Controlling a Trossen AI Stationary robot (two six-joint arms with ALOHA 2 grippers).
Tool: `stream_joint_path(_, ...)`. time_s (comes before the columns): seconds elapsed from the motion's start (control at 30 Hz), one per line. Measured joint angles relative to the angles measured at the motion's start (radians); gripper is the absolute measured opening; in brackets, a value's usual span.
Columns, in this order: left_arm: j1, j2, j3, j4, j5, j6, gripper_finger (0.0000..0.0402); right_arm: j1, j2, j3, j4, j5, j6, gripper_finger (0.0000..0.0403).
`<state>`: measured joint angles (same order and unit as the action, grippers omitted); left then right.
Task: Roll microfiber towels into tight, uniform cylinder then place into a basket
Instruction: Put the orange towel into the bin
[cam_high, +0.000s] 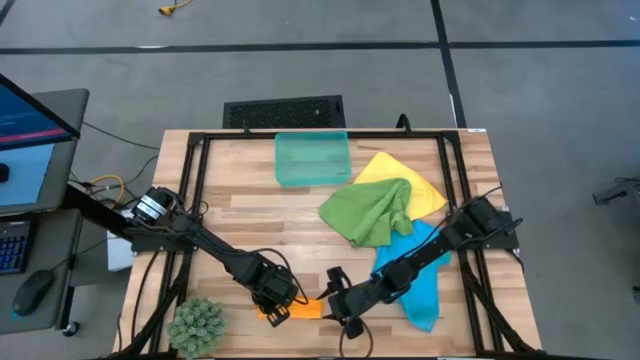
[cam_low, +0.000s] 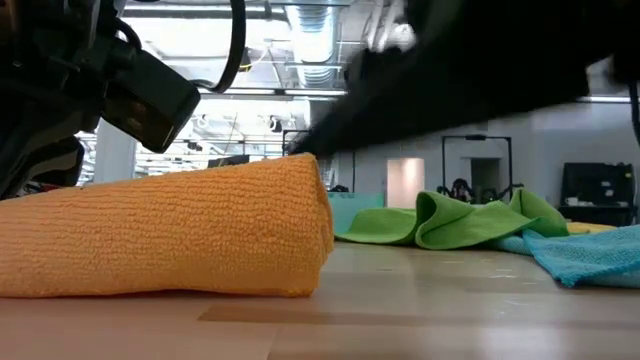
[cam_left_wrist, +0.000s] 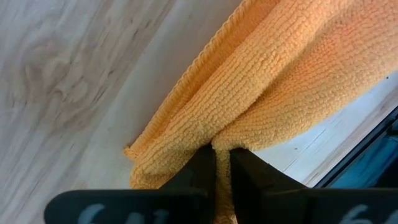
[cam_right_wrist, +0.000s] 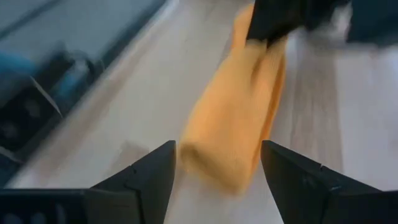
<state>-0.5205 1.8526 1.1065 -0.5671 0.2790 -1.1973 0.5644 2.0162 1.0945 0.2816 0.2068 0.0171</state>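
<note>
The orange towel (cam_high: 298, 311) lies rolled along the table's near edge, resting on its long side (cam_low: 160, 240). My left gripper (cam_high: 274, 302) is shut on its left end. My right gripper (cam_right_wrist: 217, 163) is open at the roll's right end (cam_right_wrist: 214, 158), one finger on either side of it; whether they touch it I cannot tell. The green towel (cam_high: 372, 210), the yellow towel (cam_high: 408, 176) and the blue towel (cam_high: 422, 280) lie crumpled and overlapping at the right. The teal basket (cam_high: 312, 158) stands at the far middle. My left gripper pinches a bunched fold of the orange towel (cam_left_wrist: 219, 138) between its two fingers, at the roll's left end. The fingers come steeply from above. The towel lies on the table, slack around the pinch.
A spiky green plant ball (cam_high: 197, 325) sits at the near left corner. A black frame (cam_high: 196, 170) runs around the wooden table top. Bare wood lies between the basket and the orange roll.
</note>
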Motion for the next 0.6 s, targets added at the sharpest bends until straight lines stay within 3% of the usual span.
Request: stream_joint_path(0.6, 0.000, 0.000, 0.000, 0.000, 0.002, -0.001, 0.0018, -0.012, 0.149, 0.090, 0.019, -0.022, 0.035, 0.0260)
